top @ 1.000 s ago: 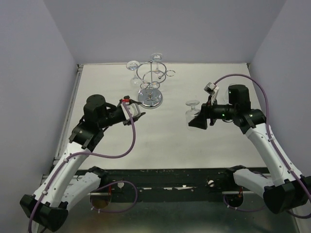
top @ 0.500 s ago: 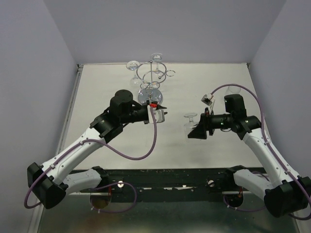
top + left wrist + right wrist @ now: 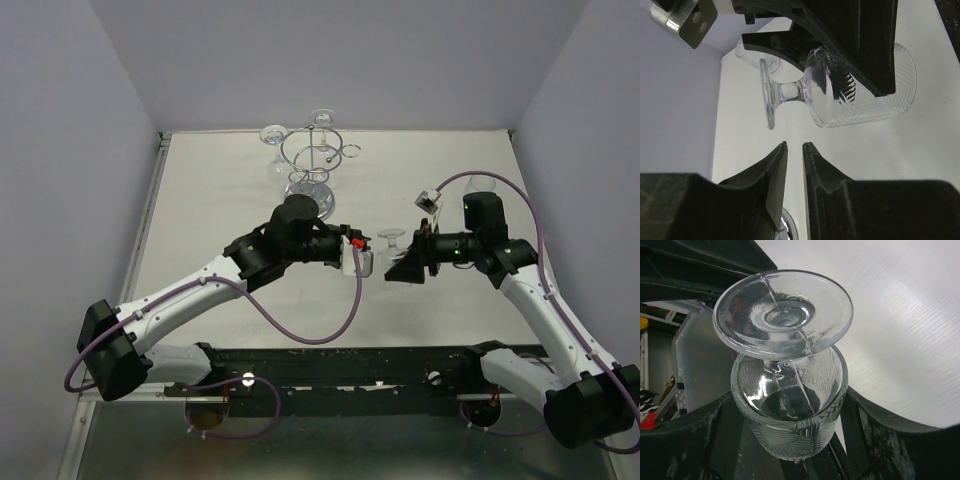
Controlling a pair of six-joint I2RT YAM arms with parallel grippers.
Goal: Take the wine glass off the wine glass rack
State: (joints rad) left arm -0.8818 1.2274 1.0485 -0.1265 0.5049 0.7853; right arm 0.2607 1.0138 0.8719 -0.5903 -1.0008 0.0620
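Wine glass (image 3: 391,243) is clear of the wine glass rack (image 3: 312,172) and held above the table (image 3: 230,210), near the middle and well apart from the chrome stand. It is held upside down, foot upward. The right gripper (image 3: 405,262) clamps the patterned bowl between its black fingers (image 3: 860,45). The left gripper (image 3: 794,148) sits just beside the foot, jaws drawn to a narrow slit and holding nothing. Judgement: removal from the rack looks complete, and what remains is a handover or a set-down. If the left arm is to take the stem, its jaws must widen first and close gently on that thin neck. The right grip should not release until the second hold is firm. No brand, label or legible writing is visible on glass, rack or arms. The red tag (image 3: 354,242) by the left fingers shows no readable text.
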